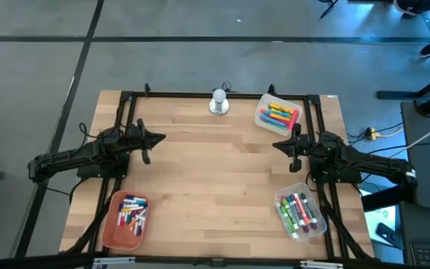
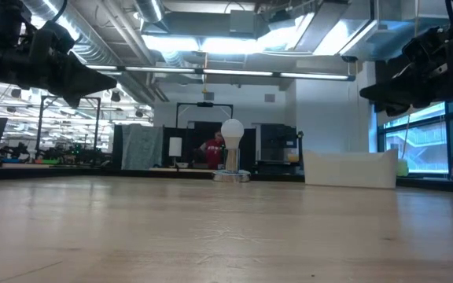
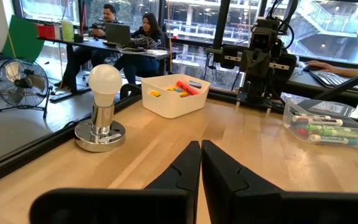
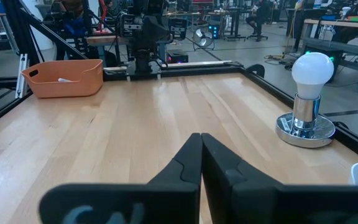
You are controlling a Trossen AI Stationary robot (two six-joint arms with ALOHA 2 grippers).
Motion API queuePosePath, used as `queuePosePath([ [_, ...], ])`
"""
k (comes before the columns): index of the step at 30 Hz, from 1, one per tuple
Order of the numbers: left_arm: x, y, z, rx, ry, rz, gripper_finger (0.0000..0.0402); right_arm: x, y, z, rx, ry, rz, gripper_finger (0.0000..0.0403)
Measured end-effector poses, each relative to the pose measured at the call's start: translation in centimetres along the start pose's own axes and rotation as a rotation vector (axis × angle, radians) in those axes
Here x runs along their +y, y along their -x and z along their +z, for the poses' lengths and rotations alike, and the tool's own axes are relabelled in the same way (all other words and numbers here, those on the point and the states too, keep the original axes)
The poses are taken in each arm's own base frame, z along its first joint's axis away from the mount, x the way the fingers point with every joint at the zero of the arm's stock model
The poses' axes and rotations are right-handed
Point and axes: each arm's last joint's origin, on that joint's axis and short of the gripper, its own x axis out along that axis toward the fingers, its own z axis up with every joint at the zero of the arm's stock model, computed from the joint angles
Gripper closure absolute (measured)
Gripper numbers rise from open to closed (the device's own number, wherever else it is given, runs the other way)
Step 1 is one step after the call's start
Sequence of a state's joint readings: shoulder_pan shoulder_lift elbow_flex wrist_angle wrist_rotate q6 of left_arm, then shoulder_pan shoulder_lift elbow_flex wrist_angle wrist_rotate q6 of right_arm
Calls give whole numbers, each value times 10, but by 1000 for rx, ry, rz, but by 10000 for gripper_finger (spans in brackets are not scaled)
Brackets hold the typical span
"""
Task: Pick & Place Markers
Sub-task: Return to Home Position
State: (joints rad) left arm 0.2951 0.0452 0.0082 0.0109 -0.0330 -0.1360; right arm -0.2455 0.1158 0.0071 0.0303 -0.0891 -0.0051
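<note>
Jaws of left gripper [image 1: 149, 142] pressed together, nothing between; hangs above left side of tabletop [image 1: 215, 172]. Jaws of right gripper [image 1: 288, 147] likewise closed, empty, opposite side. Out from there: markers [image 1: 133, 213] in orange bin [image 1: 109, 224], left corner by arm base. More in white bin [image 1: 260, 112] and clear bin [image 1: 281, 200] on right. Probably light, stiff, slick barrels. Pinch mid-barrel, across width.

A robotics lab — exposed ceiling ducts [image 2: 101, 49], people [image 3: 143, 31] at laptop desks [image 3: 104, 43], a floor fan [image 3: 27, 84].
</note>
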Motion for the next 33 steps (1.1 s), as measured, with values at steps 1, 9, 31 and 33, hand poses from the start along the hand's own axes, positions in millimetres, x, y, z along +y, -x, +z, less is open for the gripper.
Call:
queuePosePath([
  [1,0,0,0,0,0,0,389,0,0,0,0,0,0,393],
  [9,0,0,0,0,0,0,394,0,0,0,0,0,0,393],
  [31,0,0,0,0,0,0,391,0,0,0,0,0,0,393],
  [33,0,0,0,0,0,0,389,0,0,0,0,0,0,393],
])
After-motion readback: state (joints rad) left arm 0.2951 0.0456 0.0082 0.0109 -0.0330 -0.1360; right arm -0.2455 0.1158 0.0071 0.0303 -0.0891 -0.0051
